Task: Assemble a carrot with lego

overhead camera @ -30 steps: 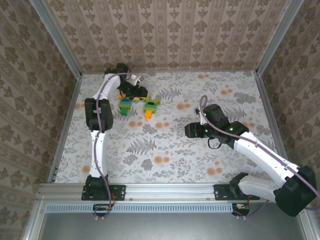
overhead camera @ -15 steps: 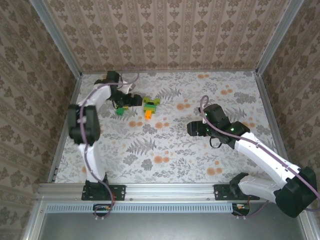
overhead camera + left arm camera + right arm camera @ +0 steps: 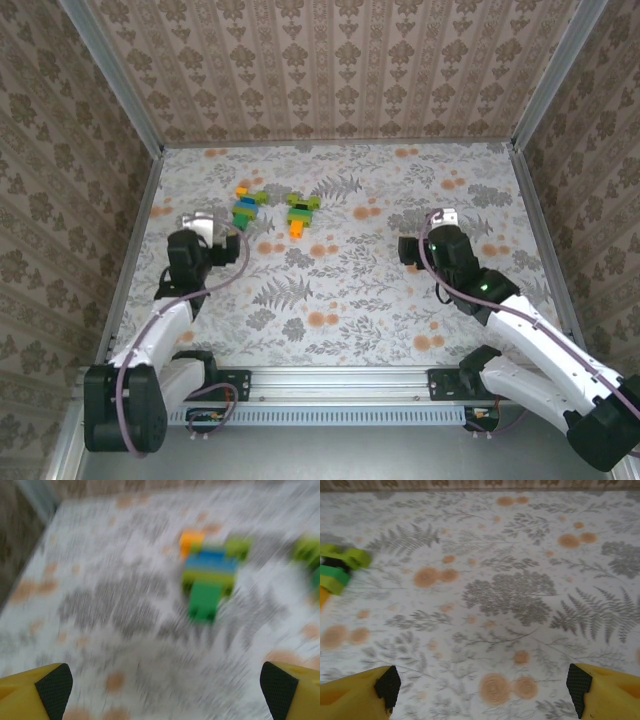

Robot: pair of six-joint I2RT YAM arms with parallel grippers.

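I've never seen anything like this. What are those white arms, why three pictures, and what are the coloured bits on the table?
Those are two robot arms, the left arm and the right arm, bolted at the near edge of a flower-patterned table. The wide picture comes from a camera fixed above them. The other two come from a camera on each wrist, so the yellow shapes in the bottom corners are the left fingers and the right fingers. Both pairs stand wide apart and hold nothing. On the table lie two brick builds: a carrot, green at one end and orange at the other, and beside it a yellow, green and blue build.
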